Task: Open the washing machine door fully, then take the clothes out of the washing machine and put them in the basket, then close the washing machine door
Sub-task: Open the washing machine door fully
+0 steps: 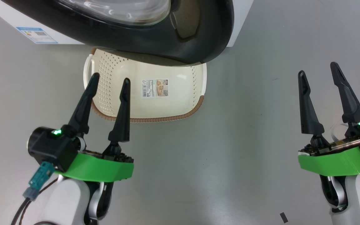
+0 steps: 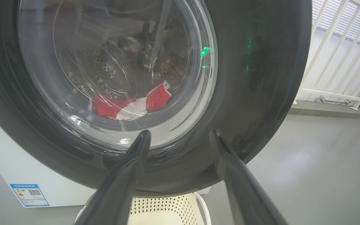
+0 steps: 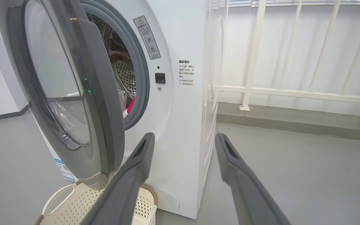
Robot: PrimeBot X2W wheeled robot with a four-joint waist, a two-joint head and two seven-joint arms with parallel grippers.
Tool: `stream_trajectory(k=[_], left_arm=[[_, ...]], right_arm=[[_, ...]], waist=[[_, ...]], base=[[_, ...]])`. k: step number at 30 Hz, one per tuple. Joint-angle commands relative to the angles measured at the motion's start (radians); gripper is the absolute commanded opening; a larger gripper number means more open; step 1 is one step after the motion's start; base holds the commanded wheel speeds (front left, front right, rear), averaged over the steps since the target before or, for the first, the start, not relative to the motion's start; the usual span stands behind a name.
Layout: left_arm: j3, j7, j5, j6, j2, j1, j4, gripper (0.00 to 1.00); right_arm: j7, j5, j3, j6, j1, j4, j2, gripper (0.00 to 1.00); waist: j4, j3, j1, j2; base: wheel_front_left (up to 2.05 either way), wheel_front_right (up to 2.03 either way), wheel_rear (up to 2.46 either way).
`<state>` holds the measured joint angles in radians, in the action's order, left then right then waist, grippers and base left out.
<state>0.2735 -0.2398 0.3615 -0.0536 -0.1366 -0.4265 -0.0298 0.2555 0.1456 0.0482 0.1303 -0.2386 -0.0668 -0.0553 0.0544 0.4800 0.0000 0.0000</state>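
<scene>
The left claw (image 1: pixel 111 77) is hanging wide open with nothing in it, its two fingers pointing at the lower black rim of the washing machine door (image 1: pixel 205 37). I cannot tell whether the tips are touching that rim. Seen from above, its fingers are crossing the near left corner of the basket (image 1: pixel 155 119).

The right claw (image 1: pixel 318 68) is also gaping fully and holding nothing, hovering over bare floor (image 1: pixel 217 175), well off to the right of the door and the basket.

I am counting one washing machine (image 3: pixel 183 125), one door, one basket, one bundle of clothes (image 2: pixel 127 107) and two claws.

The door is standing partly open, swung out over the far edge of the basket. The basket is sitting on the floor just in front of the machine's foot, showing one label sticker (image 1: pixel 155 87) on its pale bottom. The red and white clothes are lying low in the steel drum (image 2: pixel 105 72), showing through the door glass just beyond the left claw's fingertips. One blue label (image 1: pixel 36 35) is sitting at the machine's lower front.
</scene>
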Motion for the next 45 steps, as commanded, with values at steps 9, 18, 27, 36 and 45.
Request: stream_trajectory(k=[9, 18, 27, 36, 45], left_arm=[[-0.024, -0.007, -0.009, -0.007, -0.033, 0.016, 0.018, 1.0], [-0.019, -0.006, -0.008, -0.011, -0.04, 0.013, 0.022, 1.0], [-0.011, 0.0, -0.004, -0.014, -0.041, 0.01, 0.025, 1.0], [-0.005, -0.001, 0.002, -0.016, -0.042, 0.008, 0.026, 1.0], [-0.002, -0.003, 0.009, -0.017, -0.041, 0.003, 0.021, 1.0]], right_arm=[[0.006, 0.022, -0.019, 0.0, 0.027, -0.039, 0.005, 1.0], [0.006, 0.05, -0.059, 0.0, 0.009, -0.022, 0.005, 0.0], [0.002, 0.48, -0.077, 0.0, -0.099, 0.062, 0.005, 0.0], [-0.193, 1.086, -0.111, 0.0, -0.263, 0.132, 0.005, 0.0], [-0.502, 1.498, -0.107, 0.0, -0.436, 0.223, 0.002, 0.0]], waist=[[-0.005, 0.002, 0.0, 0.0], [-0.006, 0.004, 0.0, 0.0], [0.0, 0.009, 0.0, 0.0], [0.021, 0.023, 0.0, 0.0], [0.038, 0.036, 0.0, 0.0]], base=[[0.0, 0.0, 0.0], [0.0, 0.0, 0.0], [0.0, 0.0, 0.0], [0.0, 0.0, 0.0], [0.0, 0.0, 0.0]])
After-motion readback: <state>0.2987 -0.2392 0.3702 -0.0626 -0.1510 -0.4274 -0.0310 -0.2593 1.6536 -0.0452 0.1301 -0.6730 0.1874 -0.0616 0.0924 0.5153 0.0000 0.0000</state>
